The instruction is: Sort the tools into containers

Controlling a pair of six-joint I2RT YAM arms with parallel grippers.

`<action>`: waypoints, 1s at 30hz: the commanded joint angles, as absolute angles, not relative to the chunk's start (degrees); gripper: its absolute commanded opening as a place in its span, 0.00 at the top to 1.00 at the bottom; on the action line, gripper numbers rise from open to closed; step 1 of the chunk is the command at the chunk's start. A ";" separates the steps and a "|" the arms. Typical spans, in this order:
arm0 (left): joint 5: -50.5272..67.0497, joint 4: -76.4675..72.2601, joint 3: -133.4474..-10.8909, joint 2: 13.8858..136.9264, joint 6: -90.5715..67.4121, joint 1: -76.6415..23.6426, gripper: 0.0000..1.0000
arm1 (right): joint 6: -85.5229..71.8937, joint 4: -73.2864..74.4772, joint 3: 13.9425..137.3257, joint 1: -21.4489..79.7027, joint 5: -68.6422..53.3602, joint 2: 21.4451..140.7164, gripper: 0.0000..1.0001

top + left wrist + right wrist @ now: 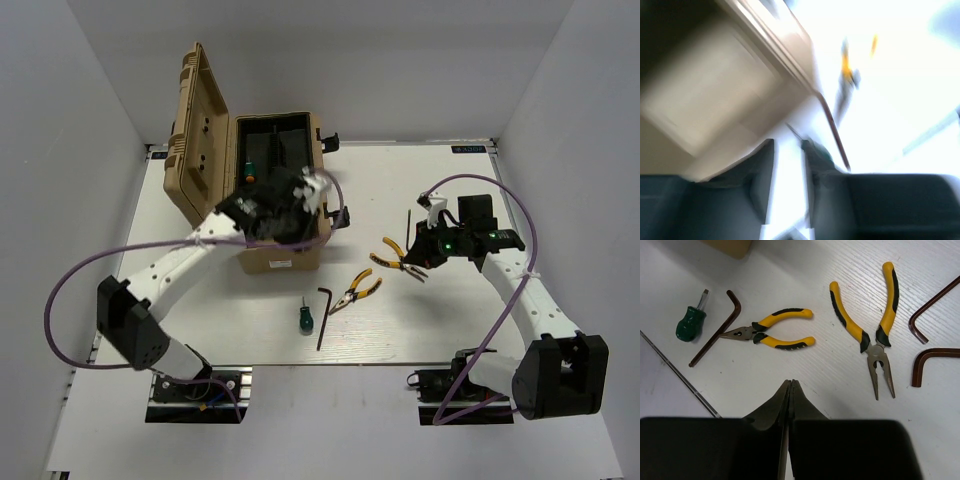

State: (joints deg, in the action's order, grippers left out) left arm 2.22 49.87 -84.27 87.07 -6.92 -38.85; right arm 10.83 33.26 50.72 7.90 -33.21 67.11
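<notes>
Pick-up step: my right hand (790, 384), pressed together and empty, hovers near the larger yellow-and-black-handled pliers (874, 342) and must spread first. My left hand (787, 150), parted, hangs by the tan ribbed plastic toolbox (285, 255).

Left arm (165, 268): reaches forward and to the right from its base, elbow bent, wrist raised.
Left gripper (787, 192): fingers (762, 185) seem parted by a narrow gap, though this wrist view is badly smeared.
Right arm (525, 290): stretches forward and to the left, wrist tipped downward.
Right gripper (790, 390): fingers (771, 409) pressed flat together, tips meeting, holding nothing.
</notes>
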 commanded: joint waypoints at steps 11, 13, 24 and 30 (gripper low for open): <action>-0.52 49.86 -60.40 72.16 -26.88 -53.96 0.38 | 10.02 32.43 50.71 7.82 -32.34 68.47 0.62; -1.31 46.95 -58.37 72.94 -30.82 -56.06 0.38 | 9.93 32.43 50.63 7.82 -32.34 68.64 0.62; -10.99 37.80 -53.53 79.54 -40.78 -60.82 0.30 | 10.20 32.52 50.45 7.73 -32.26 67.94 0.62; -13.18 35.86 -52.91 83.75 -42.79 -60.82 0.25 | 10.37 32.61 50.45 7.73 -32.52 67.15 0.62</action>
